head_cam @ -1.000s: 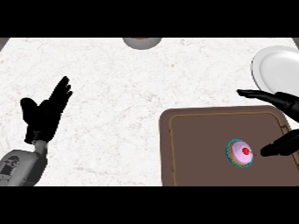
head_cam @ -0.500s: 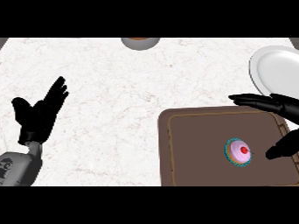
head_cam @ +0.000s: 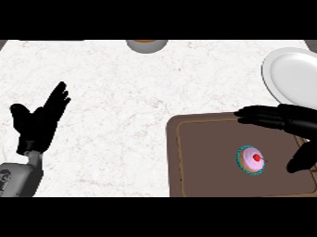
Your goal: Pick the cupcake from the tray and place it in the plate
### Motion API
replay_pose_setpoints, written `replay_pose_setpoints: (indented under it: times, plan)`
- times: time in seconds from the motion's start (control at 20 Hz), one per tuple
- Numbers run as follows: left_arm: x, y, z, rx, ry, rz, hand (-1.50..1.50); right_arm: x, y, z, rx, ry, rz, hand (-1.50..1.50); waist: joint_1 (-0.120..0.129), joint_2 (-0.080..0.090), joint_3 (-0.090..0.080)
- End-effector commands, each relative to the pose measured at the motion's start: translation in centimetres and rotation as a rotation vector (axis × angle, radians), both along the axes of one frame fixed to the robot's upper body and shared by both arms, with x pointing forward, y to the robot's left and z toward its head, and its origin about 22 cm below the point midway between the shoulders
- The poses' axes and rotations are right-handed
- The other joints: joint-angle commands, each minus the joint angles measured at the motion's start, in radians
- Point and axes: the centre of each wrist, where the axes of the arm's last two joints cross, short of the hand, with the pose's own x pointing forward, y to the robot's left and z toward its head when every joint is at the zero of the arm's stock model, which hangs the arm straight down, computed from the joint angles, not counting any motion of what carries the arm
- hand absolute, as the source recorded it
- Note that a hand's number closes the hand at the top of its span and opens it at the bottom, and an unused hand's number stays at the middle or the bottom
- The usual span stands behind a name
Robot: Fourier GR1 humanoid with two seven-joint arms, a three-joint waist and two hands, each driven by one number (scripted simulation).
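The cupcake (head_cam: 252, 160) sits on the tray (head_cam: 202, 162) at seven o'clock of the right hand (head_cam: 299, 123), untouched, between its fingers and thumb; that hand is spread wide, holding nothing; the plate (head_cam: 299, 74) lies at its twelve o'clock; the left hand (head_cam: 36, 122) rests open at the view's nine o'clock.

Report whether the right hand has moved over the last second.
Yes. The right hand has shifted left and nearer, now over the tray's far edge, toward the cupcake.

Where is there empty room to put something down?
The widest bare counter lies between the left hand, the tray and the bowl. The plate is bare too. It's crowded on the tray's right, around the cupcake and right hand.
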Motion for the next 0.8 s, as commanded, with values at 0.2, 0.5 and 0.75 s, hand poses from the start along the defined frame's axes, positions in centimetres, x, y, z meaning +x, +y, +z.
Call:
replay_pose_setpoints:
  times: [0.2, 0.5, 0.75]
  plan:
    - [-0.2, 2.4, -0.7, -0.003, 0.004, 0.004, 0.00, 0.4, 2.9, -0.5, -0.136, 0.029, 0.095, -1.50, -0.004, 0.000, -0.001]
    - [0.5, -0.1, 0.7, 0.004, -0.007, 0.019, 0.00, -0.7, 3.2, -0.2, -0.157, 0.031, 0.109, -1.50, -0.008, -0.002, 0.000]
    - [-0.9, -0.1, -1.6, -0.009, 0.001, -0.005, 0.00, -0.8, 6.6, -1.7, -0.207, 0.000, 0.081, -1.50, -0.004, -0.002, 0.000]
